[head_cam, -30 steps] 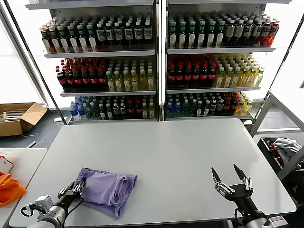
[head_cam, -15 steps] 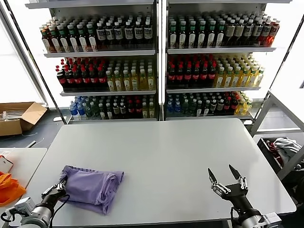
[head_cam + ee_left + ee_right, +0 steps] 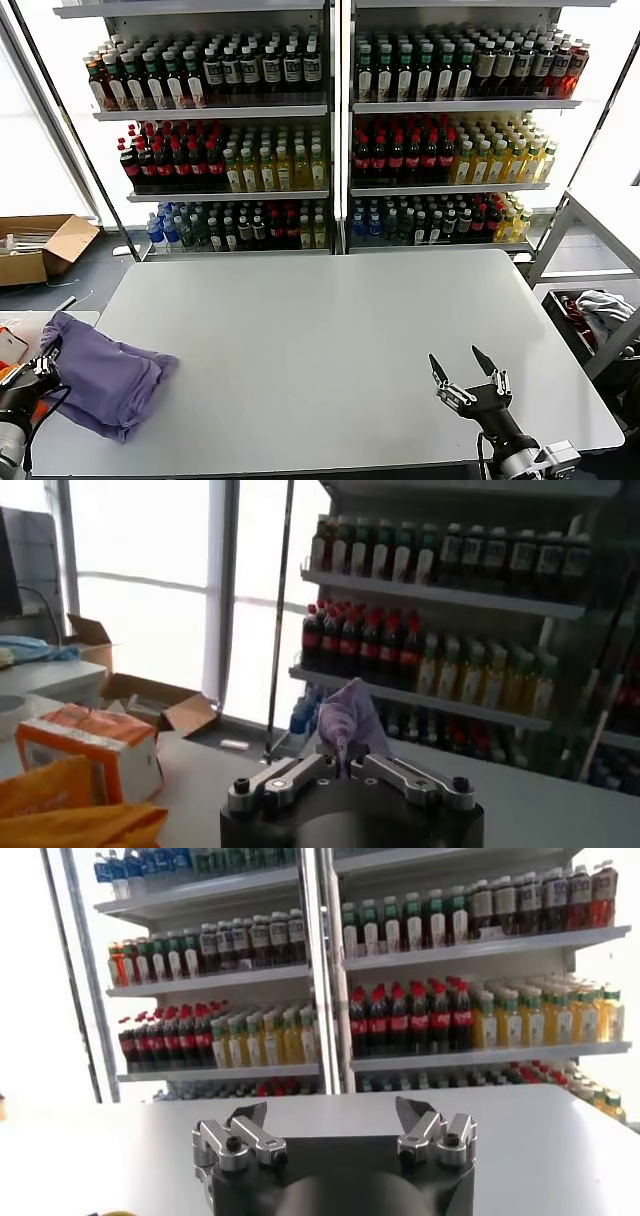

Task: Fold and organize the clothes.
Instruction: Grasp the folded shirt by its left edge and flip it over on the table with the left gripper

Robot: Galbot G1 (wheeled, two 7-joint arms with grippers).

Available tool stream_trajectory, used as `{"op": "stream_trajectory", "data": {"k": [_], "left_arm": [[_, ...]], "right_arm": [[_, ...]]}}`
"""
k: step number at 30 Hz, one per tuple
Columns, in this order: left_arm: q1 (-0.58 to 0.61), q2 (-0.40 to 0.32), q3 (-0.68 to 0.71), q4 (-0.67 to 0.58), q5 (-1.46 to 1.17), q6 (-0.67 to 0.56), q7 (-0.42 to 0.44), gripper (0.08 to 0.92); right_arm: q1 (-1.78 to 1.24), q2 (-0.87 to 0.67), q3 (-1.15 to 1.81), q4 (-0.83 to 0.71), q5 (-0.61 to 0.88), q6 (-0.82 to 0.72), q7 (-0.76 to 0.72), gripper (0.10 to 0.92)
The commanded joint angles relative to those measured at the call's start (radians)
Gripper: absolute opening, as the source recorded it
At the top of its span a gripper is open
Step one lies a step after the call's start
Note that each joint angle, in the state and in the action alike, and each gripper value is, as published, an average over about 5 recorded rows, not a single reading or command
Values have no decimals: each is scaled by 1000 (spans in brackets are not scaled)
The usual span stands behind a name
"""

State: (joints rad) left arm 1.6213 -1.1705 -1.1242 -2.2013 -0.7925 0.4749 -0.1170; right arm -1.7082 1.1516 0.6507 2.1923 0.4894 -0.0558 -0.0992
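A folded lavender T-shirt hangs over the table's front left corner, plain side showing. My left gripper is shut on the shirt's left edge, out past the table's left side. In the left wrist view a bunch of lavender cloth stands pinched between the closed fingers of the left gripper. My right gripper is open and empty above the table's front right part. The right wrist view shows the right gripper with its fingers spread wide and nothing between them.
The grey table fills the middle. Behind it stand shelves of bottles. A lower side table with orange items is at the left. A cardboard box lies on the floor. A bin of cloth stands at the right.
My left gripper has dragged the folded shirt leftward, from the front left part of the table to over its left corner. My right gripper has drifted slightly left, still open.
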Motion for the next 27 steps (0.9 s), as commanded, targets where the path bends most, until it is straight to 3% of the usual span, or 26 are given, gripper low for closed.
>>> {"op": "stream_trajectory", "data": {"k": [1,7,13,19,27], "left_arm": [[0,-52,170,-262,-68,54,-93,126],[-19,-141,648,-175,92,15,-122,126],[-97,-197,918,14,99,-14,-153,126],[-171,-240,1043,118,42,-18,-192,126],[-238,-279,1090,157,-77,-17,-303,126]], "right_arm": [[-47,-4,40,21,15,25,-8,823],[-98,3,102,32,35,50,-12,823],[-114,11,121,65,34,36,-7,823],[-118,16,120,91,18,-5,2,823],[-80,15,69,83,-30,-63,34,823]]}}
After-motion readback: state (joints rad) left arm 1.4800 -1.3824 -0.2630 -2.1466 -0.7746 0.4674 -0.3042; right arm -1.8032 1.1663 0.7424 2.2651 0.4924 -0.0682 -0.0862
